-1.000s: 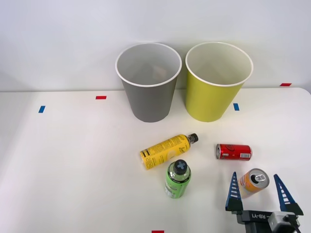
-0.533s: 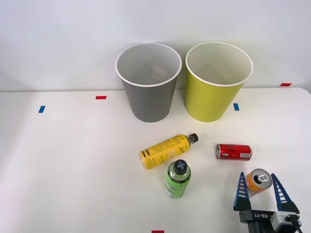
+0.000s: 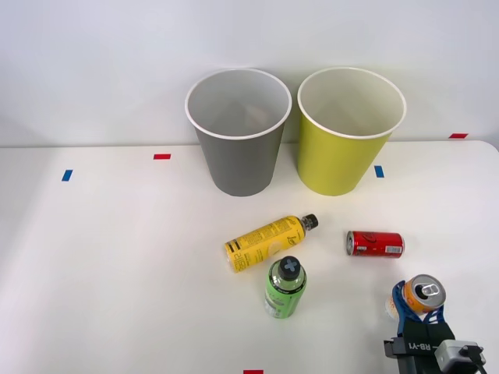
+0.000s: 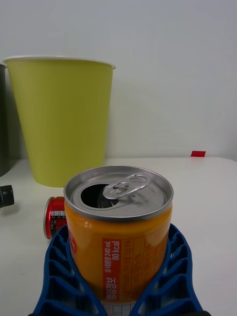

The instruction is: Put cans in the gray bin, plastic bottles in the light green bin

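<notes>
White tabletop [image 3: 117, 257] stretched wide and bare toward nine o'clock in the front view, with open room on that side, while the work crowded toward four and five o'clock near the table's near edge. There the right gripper [image 3: 419, 308] had its blue ribbed fingers [image 4: 59, 266] closed around the orange can [image 3: 423, 294], which stood upright with its silver top showing, held around the middle of its body. The red can [image 3: 375, 244] lay on its side just toward twelve o'clock of the held can, apart from it. The green bottle [image 3: 284, 287] stood upright toward nine o'clock of the gripper, and the yellow bottle [image 3: 267, 242] lay tilted on the table just beyond it, cap pointing toward two o'clock. At the far edge, against the pale wall, the gray bin [image 3: 238, 132] and the light green bin [image 3: 350, 130] stood side by side, rims nearly touching, the light green one toward twelve o'clock of the held can.

Small tape marks [image 3: 161, 157], red and blue, dotted the table.

The wrist view gave what the front view could not: the orange can's opened mouth with its pull tab, and white print on a red panel reading "240 mL" and "80 kcal". The red can's lettering was too small to read. The gripper body in the front view carried the marking "RB-Y1".
</notes>
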Controlling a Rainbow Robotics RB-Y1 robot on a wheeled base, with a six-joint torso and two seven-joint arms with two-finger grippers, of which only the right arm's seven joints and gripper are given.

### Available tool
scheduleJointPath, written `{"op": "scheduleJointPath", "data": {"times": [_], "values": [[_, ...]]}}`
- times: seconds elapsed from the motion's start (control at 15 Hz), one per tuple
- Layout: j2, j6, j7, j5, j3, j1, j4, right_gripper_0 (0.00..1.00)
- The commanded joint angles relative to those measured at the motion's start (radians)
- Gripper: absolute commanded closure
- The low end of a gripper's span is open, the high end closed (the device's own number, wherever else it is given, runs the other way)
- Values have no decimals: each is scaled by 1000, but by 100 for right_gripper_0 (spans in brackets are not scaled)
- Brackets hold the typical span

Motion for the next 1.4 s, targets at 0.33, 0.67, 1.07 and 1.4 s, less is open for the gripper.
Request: {"op": "scheduleJointPath", "data": {"times": [0.33, 0.67, 1.07, 1.4], "values": [[-21, 216, -14, 28, 18, 154, -290, 100], [-92, 431, -96, 15, 47, 192, -535, 100], [-205, 594, -242, 14, 33, 31, -686, 100], [-248, 841, -284, -25, 22, -242, -726, 100]]}}
